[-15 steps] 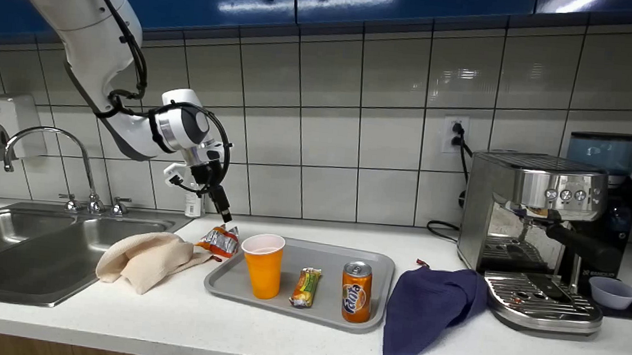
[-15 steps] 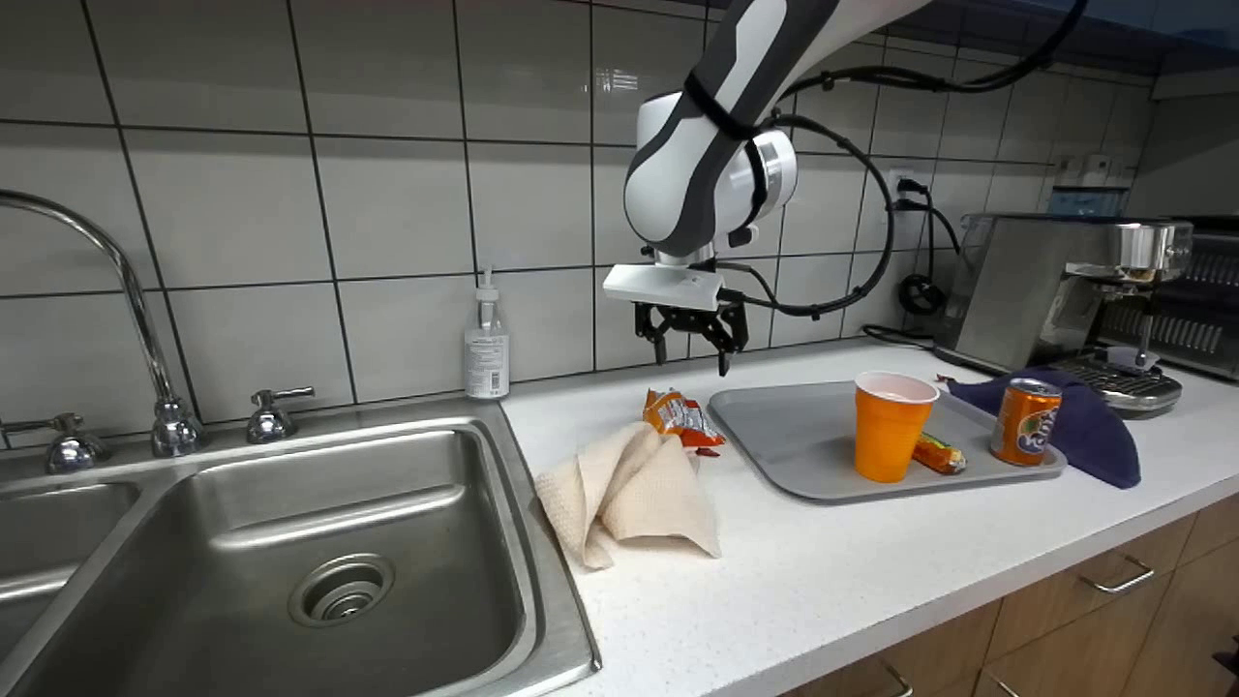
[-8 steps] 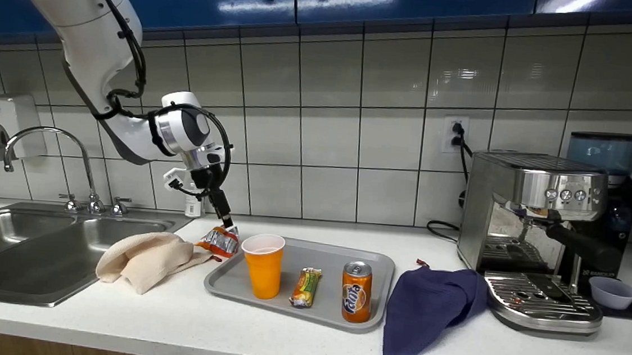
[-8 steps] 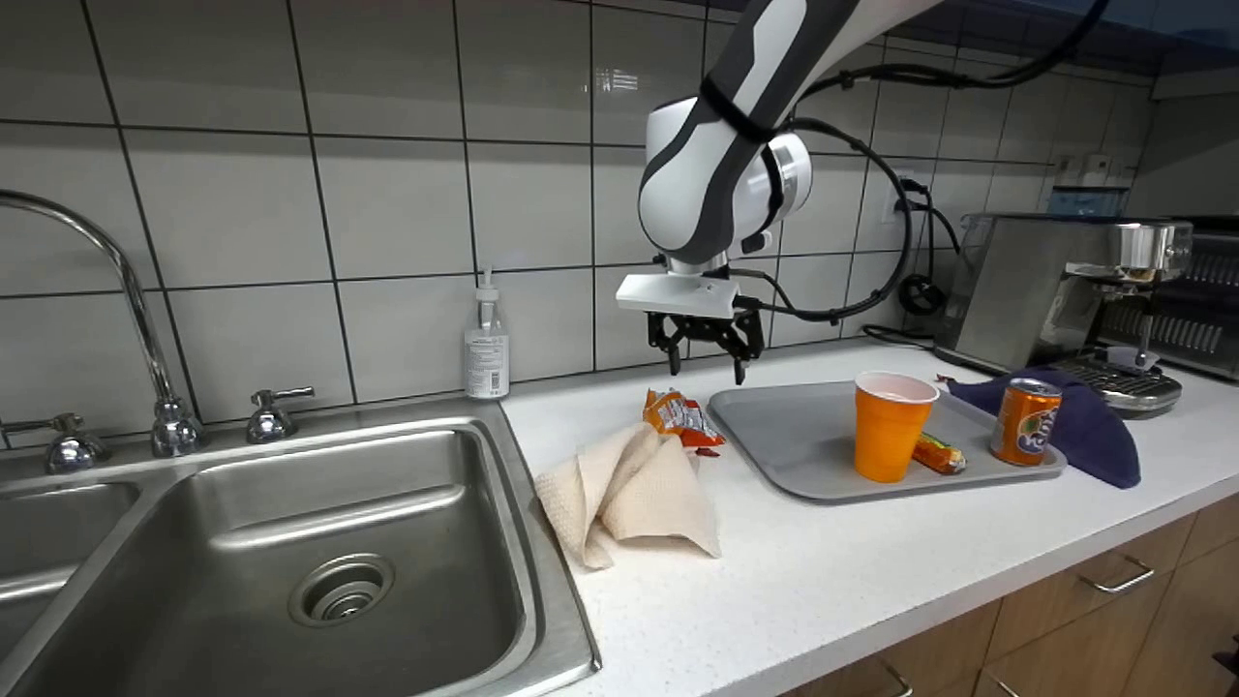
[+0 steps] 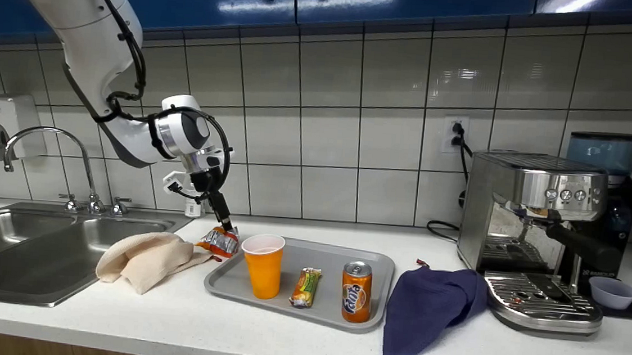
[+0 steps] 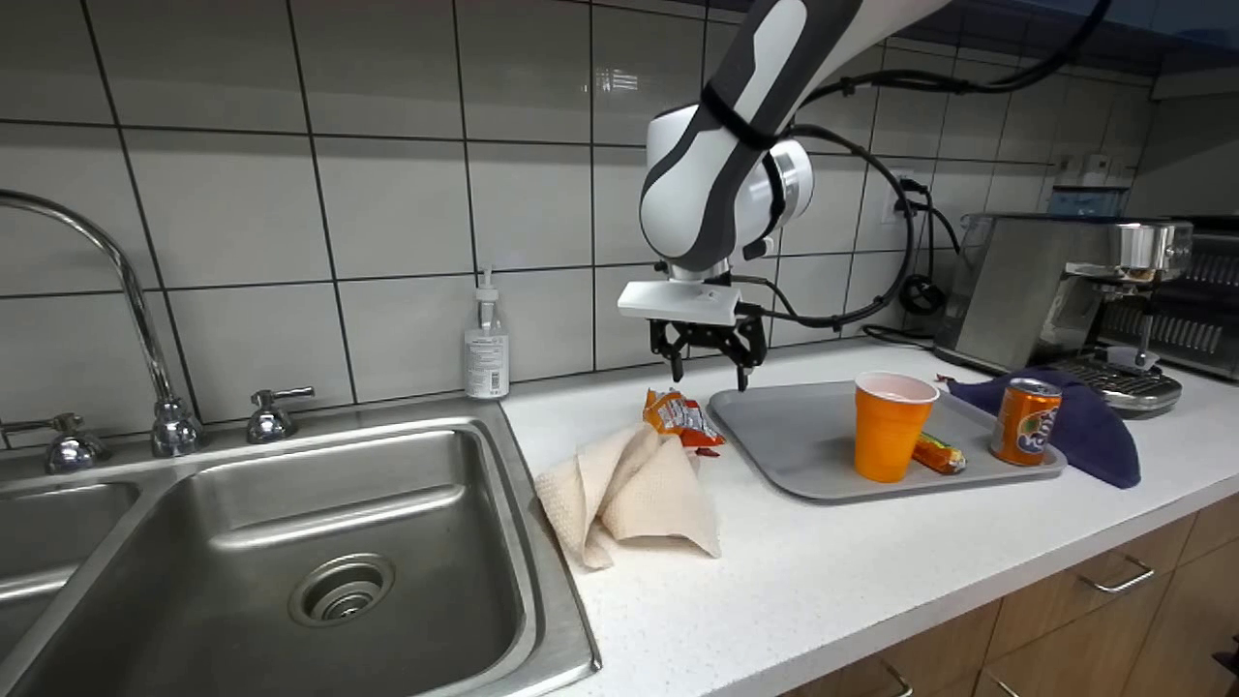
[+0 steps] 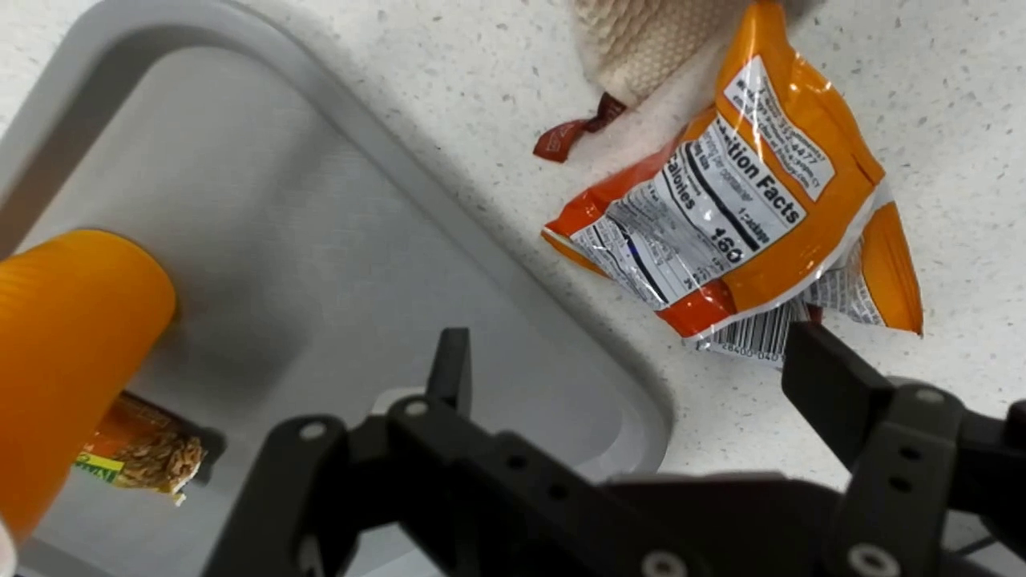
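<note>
Coming down a little over the last second with the black two-finger gripper (image 6: 710,380), nearer the crumpled orange-and-silver foil snack bag (image 7: 745,200); judged an approach, with no grasp made. Leaving the bag unmoved on the white speckled counter (image 7: 481,104), near the flat grey plastic tray (image 7: 361,240) and just beside the rumpled beige waffle-weave cloth (image 6: 639,494). Keeping both fingers wide apart, with nothing clamped between. Cannot tell from these views about any light touch of a fingertip on the bag.

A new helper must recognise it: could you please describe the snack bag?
From the sink, look to the grey tray. Between them, beside the beige cloth, lies the crumpled orange bag. Unlike the orange cup and can, it lies off the tray.
</note>
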Controlling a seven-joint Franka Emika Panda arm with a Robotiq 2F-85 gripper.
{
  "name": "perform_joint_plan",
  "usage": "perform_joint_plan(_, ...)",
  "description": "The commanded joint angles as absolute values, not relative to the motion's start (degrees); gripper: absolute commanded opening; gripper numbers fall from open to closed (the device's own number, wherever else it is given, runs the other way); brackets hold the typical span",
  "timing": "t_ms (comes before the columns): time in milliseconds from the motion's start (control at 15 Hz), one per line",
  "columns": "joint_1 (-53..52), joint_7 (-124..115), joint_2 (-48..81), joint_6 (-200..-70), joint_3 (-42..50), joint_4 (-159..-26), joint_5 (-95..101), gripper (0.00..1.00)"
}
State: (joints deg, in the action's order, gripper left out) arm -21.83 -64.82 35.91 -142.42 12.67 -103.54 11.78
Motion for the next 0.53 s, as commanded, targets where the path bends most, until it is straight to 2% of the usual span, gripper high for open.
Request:
perform_joint_plan(0, -21.1, -66.9, 36.2, -141.1, 11.9, -102.8, 13.3, 1.0)
perform_joint_plan(467, -21.1, -67.2, 38.0, -140.7, 11.9, -100.9, 13.1, 1.0)
